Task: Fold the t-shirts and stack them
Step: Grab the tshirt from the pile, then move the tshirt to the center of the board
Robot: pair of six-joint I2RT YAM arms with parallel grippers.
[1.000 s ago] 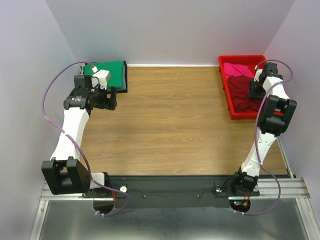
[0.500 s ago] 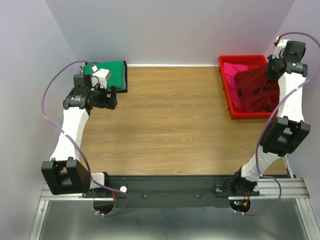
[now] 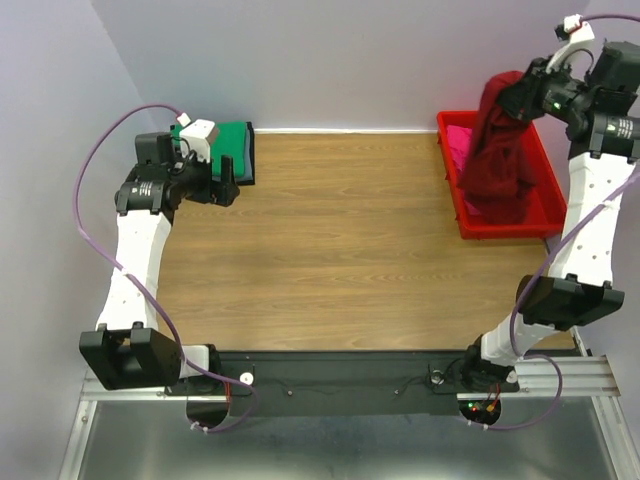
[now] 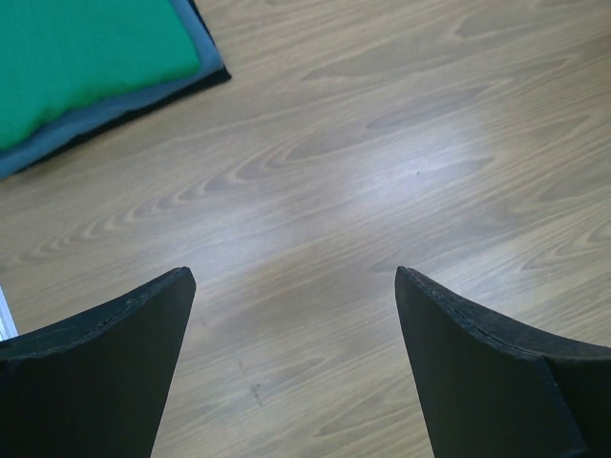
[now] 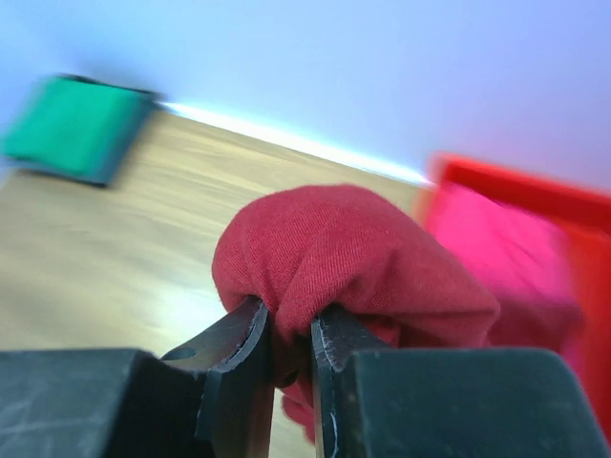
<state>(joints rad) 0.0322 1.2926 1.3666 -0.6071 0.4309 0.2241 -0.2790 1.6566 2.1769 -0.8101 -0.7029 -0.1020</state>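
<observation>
Above red tray (image 3: 500, 231), right tool (image 5: 291, 326) pinching maroon tee (image 3: 500, 150); left tool (image 4: 291, 277) spread near green tee (image 3: 228, 140).

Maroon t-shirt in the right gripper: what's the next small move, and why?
Probably swing it left over the wooden table, lifting slightly. The right gripper is shut on a bunched fold of the maroon t-shirt, which hangs over the red tray and the pink t-shirt; it needs flat table to be spread and folded.

T-shirts, 4 total: 1 maroon tee (image 3: 505, 140), 1 pink tee (image 3: 462, 140), 1 green tee (image 3: 228, 143), 1 grey tee (image 4: 115, 107). Red tray (image 3: 545, 215): 1.
</observation>
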